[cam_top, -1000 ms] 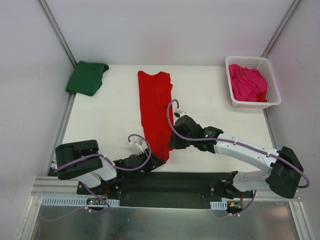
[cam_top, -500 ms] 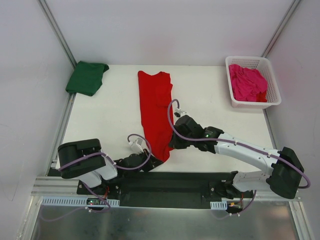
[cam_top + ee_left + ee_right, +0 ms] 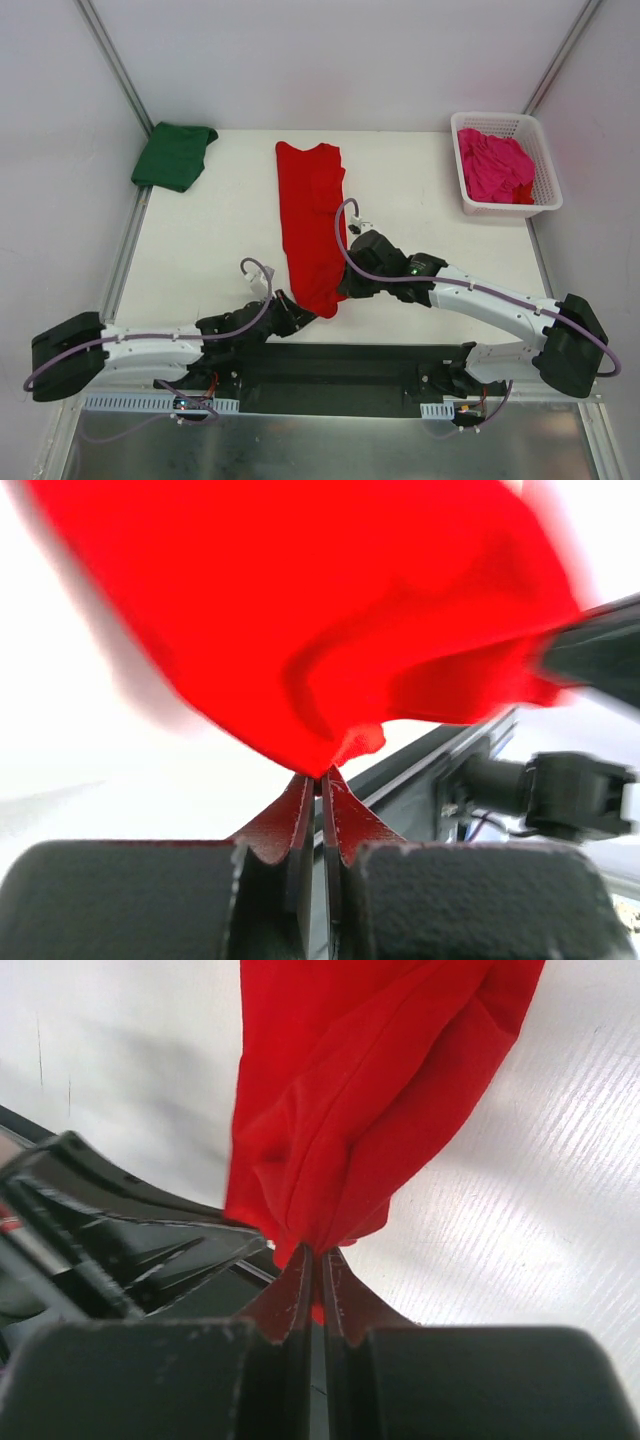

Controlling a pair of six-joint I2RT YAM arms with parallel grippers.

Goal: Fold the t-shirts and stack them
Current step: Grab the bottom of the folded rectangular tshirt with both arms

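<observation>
**Desk** (image 3: 220, 230): white, and carries all items.

**Red t-shirt** (image 3: 310, 210): lies as a long narrow strip, already doubled lengthwise. It runs from the far middle of the desk toward the near edge. Only the near end is raised, and the rest lies flat.

Handling, as a judgement: the cloth is light, limp cotton with no stiffness. It will sag between any two holds and drag along the desk. The two near corners are the proper places to grip, so that the end travels as one straight edge. A thin pinch on bunched layers may let an inner layer slip out.

**Basket** (image 3: 545, 190): white lattice, at the far right corner. It holds the pink t-shirt (image 3: 495, 165), crumpled and unfolded.

**Green t-shirt** (image 3: 175, 155): a folded bundle at the far left corner, well apart from the red one.

**Right fingers** (image 3: 295, 1295): pressed together, with a gathered bunch of red cloth pinched at their tips. The hold is on the right side of the strip's near end.

**Left fingers** (image 3: 298, 815): pressed together on a small tip of the red hem at the near left corner. The bite looks shallow. The wrist view is blurred, so the depth of the hold cannot be confirmed.

Assessment: the red shirt is the item in hand. A crosswise fold and the stacking remain to be done.
</observation>
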